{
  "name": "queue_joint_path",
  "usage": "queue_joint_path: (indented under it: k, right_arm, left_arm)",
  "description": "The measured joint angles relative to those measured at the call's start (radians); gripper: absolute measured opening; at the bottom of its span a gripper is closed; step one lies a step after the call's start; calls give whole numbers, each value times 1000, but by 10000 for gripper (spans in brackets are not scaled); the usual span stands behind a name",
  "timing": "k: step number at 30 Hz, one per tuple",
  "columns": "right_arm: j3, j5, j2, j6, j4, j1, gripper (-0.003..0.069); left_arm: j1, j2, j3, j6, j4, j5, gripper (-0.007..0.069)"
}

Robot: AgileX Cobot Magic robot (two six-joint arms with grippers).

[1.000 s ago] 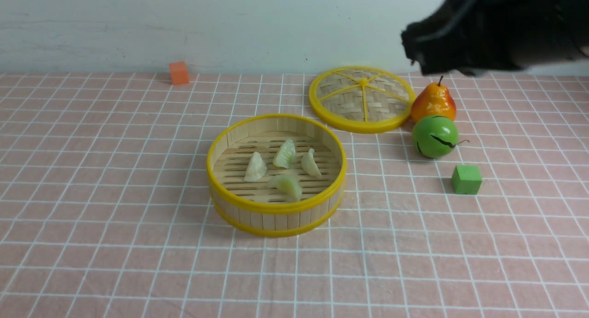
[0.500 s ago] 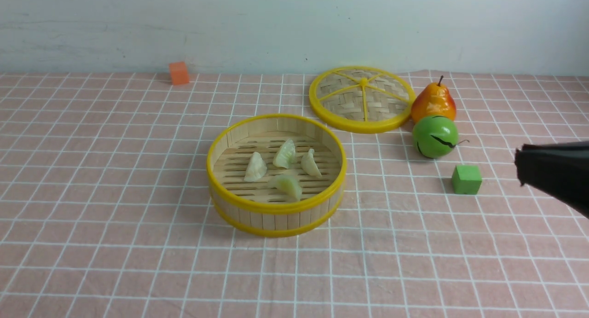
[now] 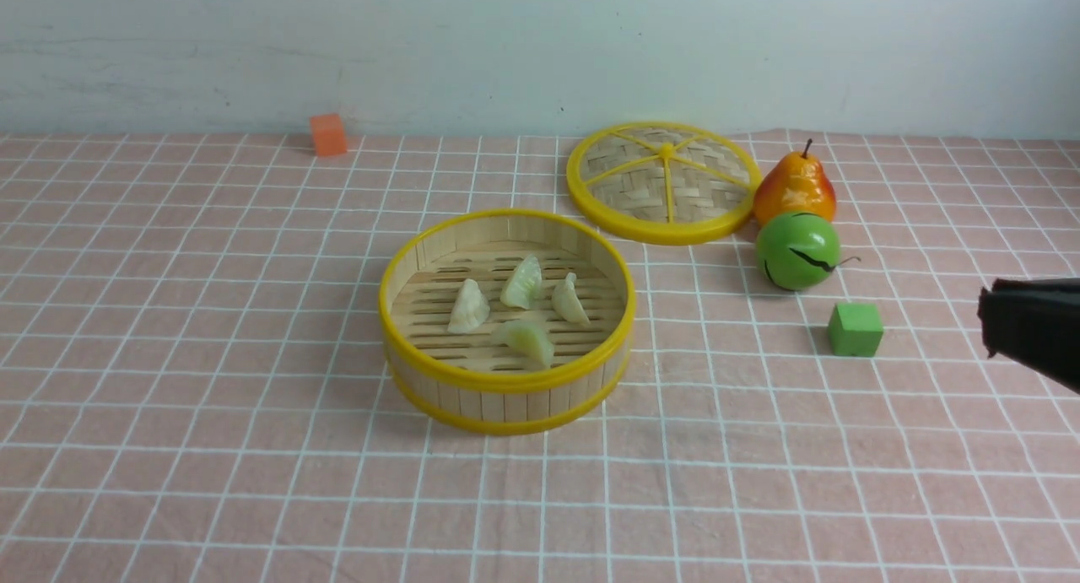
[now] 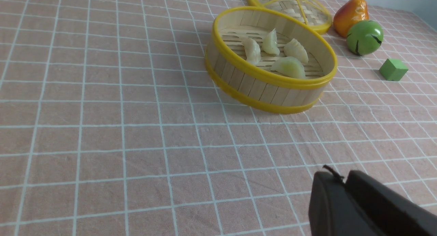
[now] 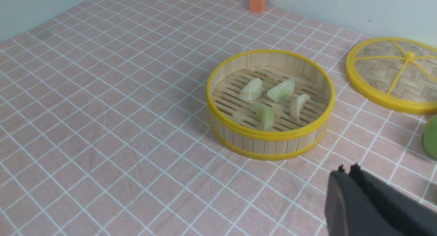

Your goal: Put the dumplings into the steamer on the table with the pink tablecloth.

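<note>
The steamer stands in the middle of the pink tablecloth that covers the table. Several pale dumplings lie on its slatted floor, one of them greener near the front rim. In the front view my right gripper pokes in at the right edge, well right of the steamer, shut and empty. The right wrist view shows the same gripper with its jaws together above bare cloth, short of the steamer. My left gripper is shut and empty over the cloth, away from the steamer.
A flat woven lid lies behind the steamer to the right. Beside it stand a pear and a green ball, with a green cube in front. An orange cube sits by the back wall.
My right arm has come down from the upper right of the front view to the right edge, then drawn back slightly to the right. The dumplings and steamer have not moved.
</note>
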State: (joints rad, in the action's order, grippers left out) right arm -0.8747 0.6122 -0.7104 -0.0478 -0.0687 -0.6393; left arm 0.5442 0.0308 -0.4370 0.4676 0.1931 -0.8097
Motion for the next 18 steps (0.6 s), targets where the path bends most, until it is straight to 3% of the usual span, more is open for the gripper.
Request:
queue_joint_path:
  k: [5,8,14,17,18]
  right_arm:
    - [17,-32,6,0,16,0,-15]
    - [110,-165,49,0,44,22,-20]
    - [452,-537,234,0,-23,223,-20]
    - [634,-612,379,-1,-26,374,-20]
    - [644,-612,388,-1,-25,382,-20]
  left_arm:
    - [0,0,0,0,0,0,62]
    - [0,0,0,0,0,0,65]
    - [0,0,0,0,0,0,66]
    - [0,0,0,0,0,0,66]
    - [0,0,0,0,0,0,66]
